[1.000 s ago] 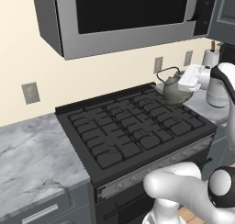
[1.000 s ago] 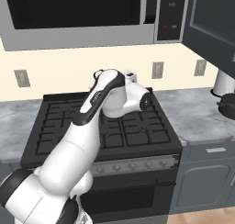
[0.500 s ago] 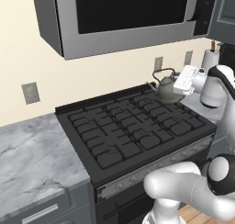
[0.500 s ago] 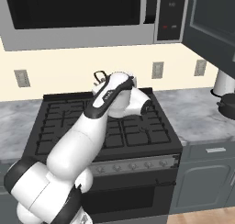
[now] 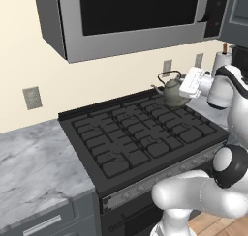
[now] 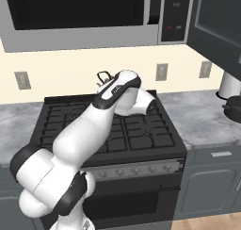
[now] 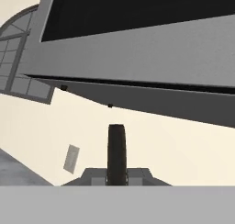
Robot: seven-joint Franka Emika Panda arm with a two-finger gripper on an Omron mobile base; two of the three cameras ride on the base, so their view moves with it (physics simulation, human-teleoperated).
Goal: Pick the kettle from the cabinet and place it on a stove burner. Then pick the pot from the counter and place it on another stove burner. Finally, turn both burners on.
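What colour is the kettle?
Grey-olive metal; the kettle shows best in the left base view.

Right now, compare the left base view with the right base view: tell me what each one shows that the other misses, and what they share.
Left base view alone: the kettle's body and spout, hanging above the back right burner, with the end effector at its side.

Right base view alone: the dark pot on the counter to the right.

Both: the black stove, the microwave overhead, the wall outlets, the white arm and the kettle's handle.
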